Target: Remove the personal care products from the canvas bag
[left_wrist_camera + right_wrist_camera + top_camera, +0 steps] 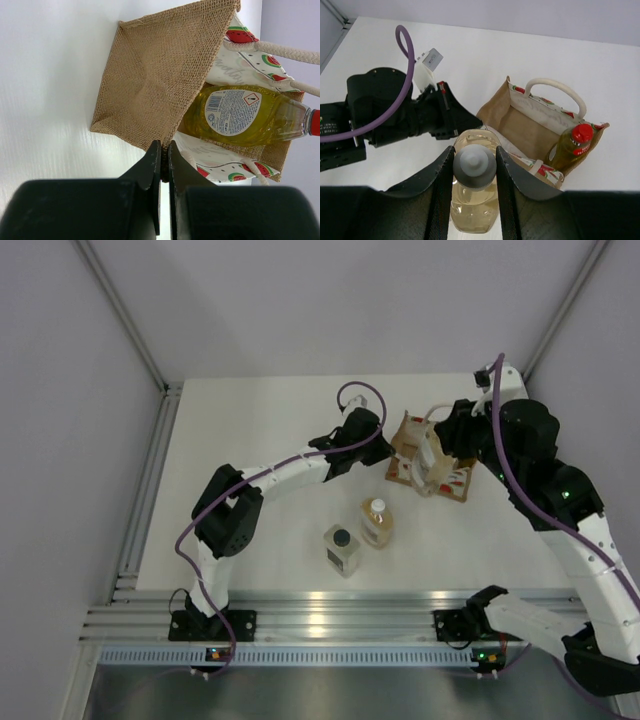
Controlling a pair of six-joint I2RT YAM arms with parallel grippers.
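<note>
The canvas bag stands at the table's back right, mouth open. My left gripper is shut on the bag's burlap edge; in the top view it sits at the bag's left side. My right gripper is shut on the pale cap of a rounded amber bottle, held up above the bag. The yellow bottle with red cap leans inside the bag and also shows in the left wrist view. A second amber bottle and the square clear bottle with dark cap stand on the table in front.
The left arm stretches across the table's middle left towards the bag. The bag's cream loop handles stick up by its mouth. A metal rail runs along the near edge.
</note>
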